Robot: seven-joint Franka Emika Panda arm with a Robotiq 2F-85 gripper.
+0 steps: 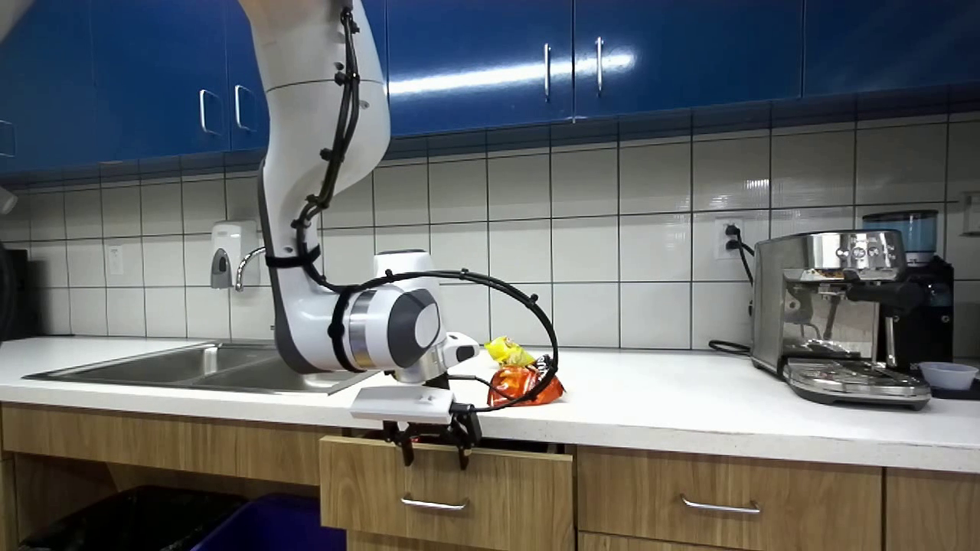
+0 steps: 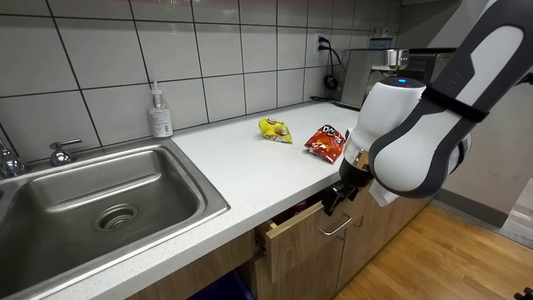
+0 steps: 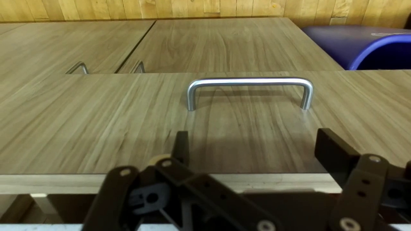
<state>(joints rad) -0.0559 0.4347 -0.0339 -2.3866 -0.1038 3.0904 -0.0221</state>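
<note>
Ideally, hold the wide-spread, empty gripper (image 3: 253, 148) square to the drawer front (image 3: 96, 128), its gap centred on the handle (image 3: 250, 81) at 12 o'clock in the wrist view.

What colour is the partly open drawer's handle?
Plain silver: the handle shows best in the wrist view.

The drawer (image 1: 440, 484) has a flat front of light brown wood with streaky grain and a pale top edge. It sits below the counter (image 2: 245, 177), pulled partway out, so the front stands forward of the counter's edge and a narrow, dark opening shows between the two. The front is upright, its top running roughly parallel to the counter's edge. A silver bar handle (image 3: 249, 81) with bent ends is fixed level across it.
</note>
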